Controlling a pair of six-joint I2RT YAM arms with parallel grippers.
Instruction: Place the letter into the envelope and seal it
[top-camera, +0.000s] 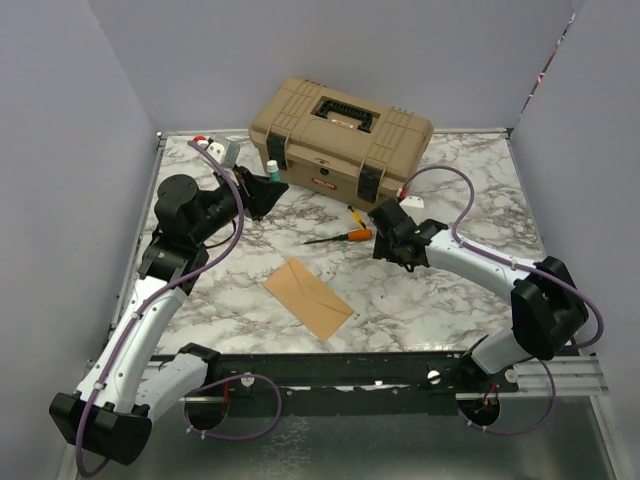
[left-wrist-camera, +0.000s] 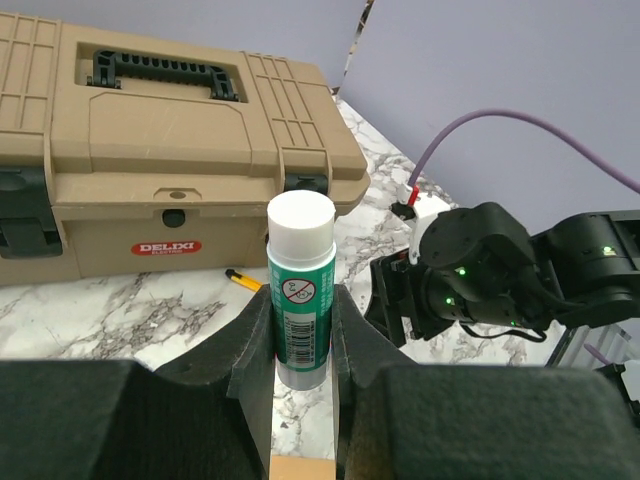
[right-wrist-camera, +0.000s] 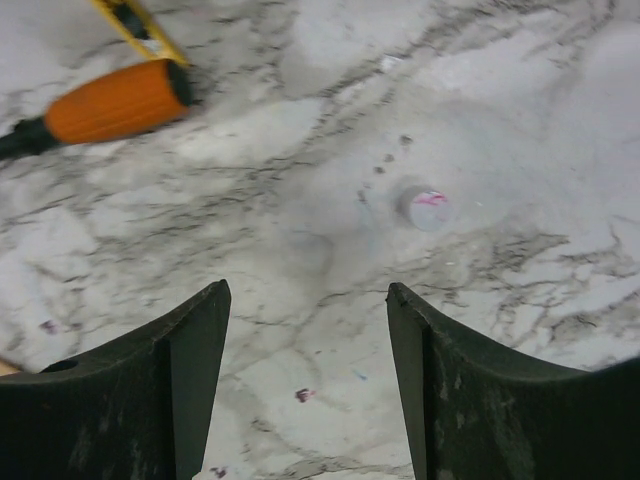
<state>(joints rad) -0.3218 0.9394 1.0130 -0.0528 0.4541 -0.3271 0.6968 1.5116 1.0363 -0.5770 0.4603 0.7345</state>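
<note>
The brown kraft envelope (top-camera: 308, 297) lies flat on the marble table, between the two arms near the front. A sliver of it shows at the bottom of the left wrist view (left-wrist-camera: 300, 468). The letter is not in view as a separate sheet. My left gripper (top-camera: 274, 186) is raised at the back left, in front of the toolbox. It is shut on an upright green glue stick (left-wrist-camera: 300, 290) with a white top, which also shows in the top view (top-camera: 273, 168). My right gripper (top-camera: 384, 243) is open and empty over bare marble, right of the envelope; its jaws stand wide apart in the right wrist view (right-wrist-camera: 307, 300).
A tan toolbox (top-camera: 340, 130) stands at the back centre. An orange-handled screwdriver (top-camera: 345, 236) and a yellow tool (top-camera: 353, 213) lie in front of it. A small white round thing (right-wrist-camera: 427, 208) lies on the marble ahead of the right gripper.
</note>
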